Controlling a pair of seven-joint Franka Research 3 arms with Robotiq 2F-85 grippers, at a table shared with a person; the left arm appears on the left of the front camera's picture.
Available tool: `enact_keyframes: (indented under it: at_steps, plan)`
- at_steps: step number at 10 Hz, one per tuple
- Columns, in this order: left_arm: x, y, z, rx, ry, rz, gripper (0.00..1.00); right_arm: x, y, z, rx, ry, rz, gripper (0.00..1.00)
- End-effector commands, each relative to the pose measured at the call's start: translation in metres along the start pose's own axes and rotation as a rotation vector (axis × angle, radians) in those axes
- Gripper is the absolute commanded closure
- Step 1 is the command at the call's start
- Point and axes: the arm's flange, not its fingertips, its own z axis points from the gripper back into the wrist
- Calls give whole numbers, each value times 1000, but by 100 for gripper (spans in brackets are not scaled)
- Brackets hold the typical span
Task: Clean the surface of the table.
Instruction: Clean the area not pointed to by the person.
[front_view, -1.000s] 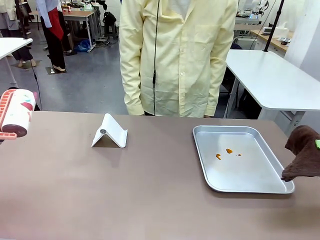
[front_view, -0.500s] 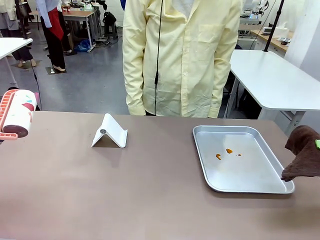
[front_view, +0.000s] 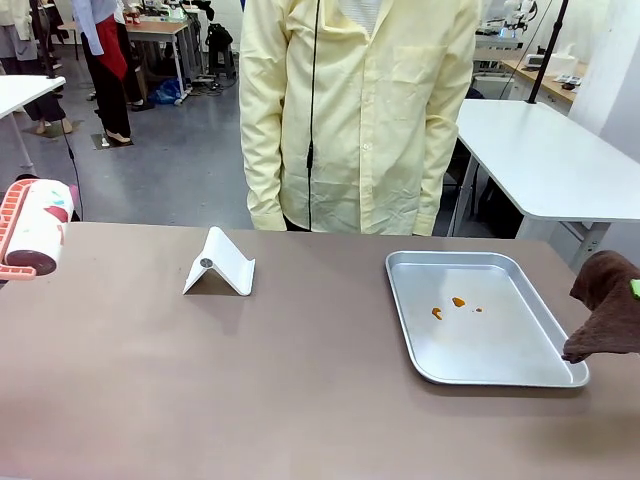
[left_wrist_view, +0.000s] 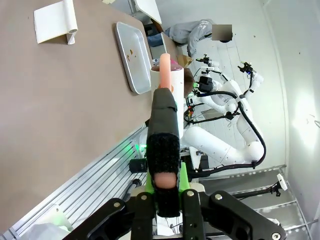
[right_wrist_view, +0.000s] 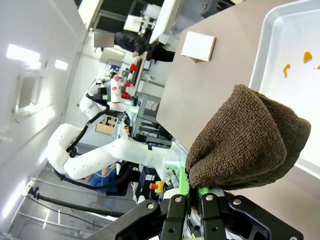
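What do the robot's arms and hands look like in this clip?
The left hand and right hand are black jointed linkages with silver bolts and bright green pads. The left arm and right arm are glossy white rounded segments; a black cable runs along the right one.

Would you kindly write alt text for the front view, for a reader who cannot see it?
A taupe table holds a silver tray with a few orange crumbs at right and a white folded stand left of centre. A brown cloth hangs at the right edge, a lint roller at the left; a person in a yellow shirt stands across.
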Motion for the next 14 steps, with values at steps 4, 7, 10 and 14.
enact_keyframes:
  at_steps: [4,7,10,14]
  plan:
    - [1,0,3,-8,-8,-18,81,0,6,1,6,-3,-22,100]
    - [1,0,3,-8,-8,-18,81,38,4,-13,-86,128,37,93]
    - [1,0,3,-8,-8,-18,81,96,4,-32,-318,320,88,93]
    - [1,0,3,-8,-8,-18,81,161,-48,-83,-597,465,51,93]
